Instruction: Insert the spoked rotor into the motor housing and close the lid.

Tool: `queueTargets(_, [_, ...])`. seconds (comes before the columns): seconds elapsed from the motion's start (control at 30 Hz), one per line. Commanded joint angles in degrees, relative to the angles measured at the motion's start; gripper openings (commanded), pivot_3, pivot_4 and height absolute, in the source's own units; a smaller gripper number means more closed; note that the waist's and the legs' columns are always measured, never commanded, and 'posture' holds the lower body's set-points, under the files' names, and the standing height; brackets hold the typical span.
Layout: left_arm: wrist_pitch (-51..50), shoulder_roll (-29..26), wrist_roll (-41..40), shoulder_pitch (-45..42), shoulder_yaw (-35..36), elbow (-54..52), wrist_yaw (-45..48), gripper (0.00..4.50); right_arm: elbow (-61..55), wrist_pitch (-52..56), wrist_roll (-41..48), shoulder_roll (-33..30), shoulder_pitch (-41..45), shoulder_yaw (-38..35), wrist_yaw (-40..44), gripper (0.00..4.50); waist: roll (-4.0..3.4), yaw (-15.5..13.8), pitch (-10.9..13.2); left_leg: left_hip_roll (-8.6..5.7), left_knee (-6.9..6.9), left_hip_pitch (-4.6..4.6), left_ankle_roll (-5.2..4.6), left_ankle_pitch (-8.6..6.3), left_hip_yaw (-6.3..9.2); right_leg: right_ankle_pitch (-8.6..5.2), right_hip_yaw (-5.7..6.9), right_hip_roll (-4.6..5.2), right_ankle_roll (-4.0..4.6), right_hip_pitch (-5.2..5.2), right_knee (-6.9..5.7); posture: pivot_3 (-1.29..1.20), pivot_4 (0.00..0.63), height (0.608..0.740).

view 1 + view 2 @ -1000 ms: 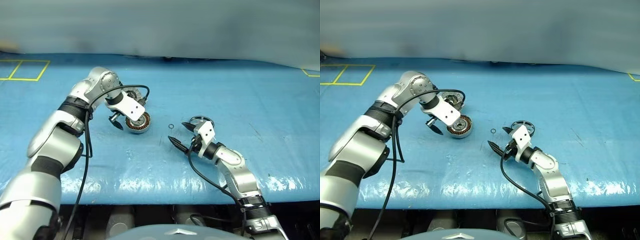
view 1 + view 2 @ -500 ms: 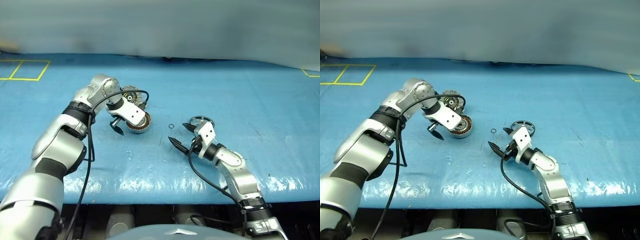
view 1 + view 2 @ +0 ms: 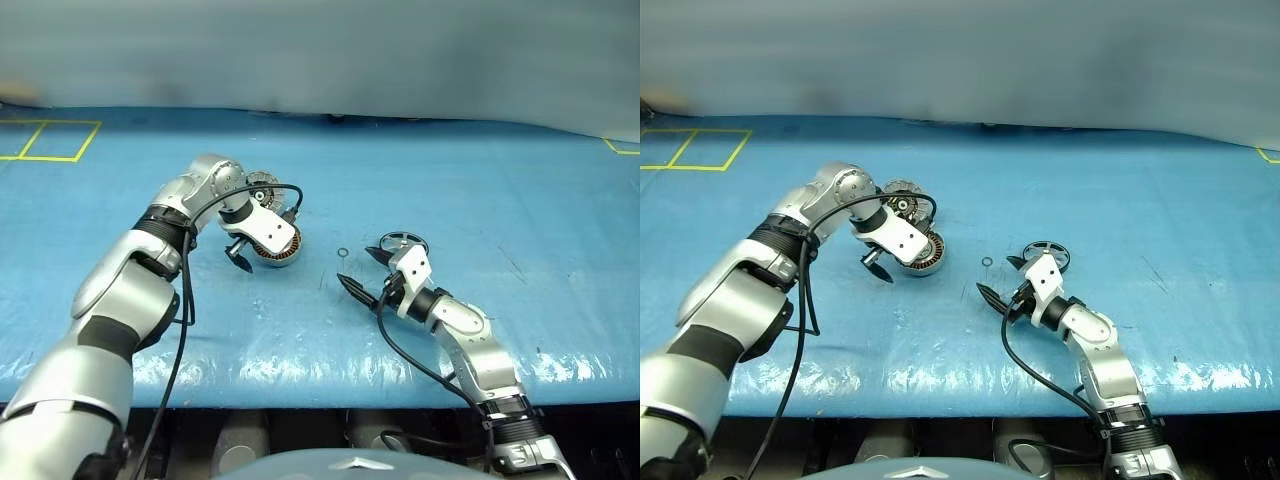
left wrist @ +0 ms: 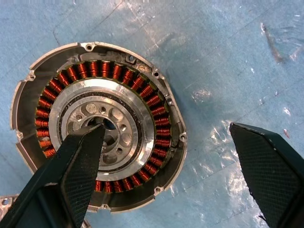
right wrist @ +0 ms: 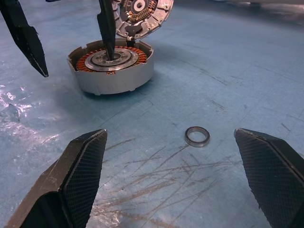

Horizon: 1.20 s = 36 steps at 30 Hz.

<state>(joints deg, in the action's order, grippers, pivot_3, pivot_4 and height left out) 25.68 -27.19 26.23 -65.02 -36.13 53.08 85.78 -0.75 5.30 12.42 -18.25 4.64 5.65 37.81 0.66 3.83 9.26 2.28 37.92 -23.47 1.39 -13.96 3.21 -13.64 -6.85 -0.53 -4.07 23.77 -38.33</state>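
Note:
The motor housing [image 5: 114, 76], a short silver cup with copper windings [image 4: 156, 121], lies left of centre on the blue cover. Its lid [image 5: 140, 14] stands tilted open at the far edge, inner face showing. My left gripper [image 4: 166, 130] points down over the housing, open; one finger [image 5: 108, 33] reaches into the housing's central hub and the other [image 5: 28, 42] hangs outside its wall. The spoked rotor [image 3: 403, 241] lies flat just behind my right gripper [image 3: 356, 266], which is open, level and empty, facing the housing.
A small loose metal ring [image 5: 197, 136] lies on the cover between the housing and my right gripper. Yellow tape squares [image 3: 50, 140] mark the far left. The table's front edge [image 3: 300, 385] runs close below both arms.
My left gripper has sunk toward the housing, so one finger now stands in its centre. The right arm, the rotor and the ring have stayed put.

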Motion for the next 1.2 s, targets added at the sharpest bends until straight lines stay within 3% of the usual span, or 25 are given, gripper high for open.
queueTargets(0.03, [0.96,0.21,1.3,0.51,-0.7,0.95,-0.93,4.09,-2.85,-1.09,0.81,0.1,-0.51,-0.9,-0.18,4.5,0.0,0.02,0.0,0.0,0.0,0.0,0.0,0.0,0.0,0.0,0.0,0.0,0.0,0.0,-0.01,0.0,0.15,0.74])
queueTargets(0.17, [0.06,0.46,3.33,1.37,-1.24,2.08,-4.42,2.98,-3.48,-1.13,1.17,-0.05,-0.78,-1.13,-0.08,4.5,0.0,0.11,-0.01,-0.01,0.01,0.06,0.0,0.0,0.01,0.0,0.0,0.0,-0.01,-0.05,-0.02,0.0,0.15,0.74])
queueTargets(0.27, [-0.35,0.66,3.71,2.02,-1.53,2.66,-3.92,2.98,-4.56,-1.19,2.79,0.14,-1.05,-1.69,0.61,4.5,0.0,0.1,-0.01,-0.01,0.01,0.19,0.0,0.0,0.01,-0.04,-0.01,-0.01,-0.05,-0.15,-0.1,0.0,0.15,0.74])
queueTargets(0.4, [0.52,0.3,4.58,2.73,-1.48,2.69,-6.64,2.19,-5.05,-0.94,2.93,-0.46,-1.04,-1.89,0.52,4.5,0.0,0.18,-0.02,-0.02,0.01,0.52,0.0,0.0,-0.03,-0.19,-0.08,-0.02,-0.22,-0.37,-0.29,0.0,0.15,0.74])
queueTargets(0.63, [6.07,-1.05,3.23,3.91,-1.13,-2.73,-6.61,2.17,-4.88,-0.93,2.88,-0.74,-0.71,-2.17,0.78,4.5,-0.01,0.24,-0.03,-0.03,0.01,0.82,-0.07,0.06,-0.06,-0.21,-0.14,-0.05,-0.19,-0.49,-0.57,0.0,0.15,0.74])
queueTargets(0.87, [10.26,-2.86,-0.74,8.07,-0.98,-15.46,-2.83,2.17,-4.6,-0.72,2.75,-0.92,-0.16,-2.18,1.21,4.5,-0.01,-0.02,-0.03,-0.05,-0.05,0.7,-0.07,0.05,-0.08,-0.23,-0.15,0.0,-0.15,-0.42,-0.5,0.0,0.15,0.74])
queueTargets(1.2, [0.1,-5.92,-7.51,16.19,-0.06,-36.24,5.5,2.17,-4.02,-0.38,2.19,-1.24,-0.02,-1.67,1.25,4.5,-0.02,0.06,-0.03,-0.03,-0.04,0.63,-0.07,0.05,-0.07,-0.25,-0.13,-0.01,-0.12,-0.35,-0.49,0.0,0.15,0.74])
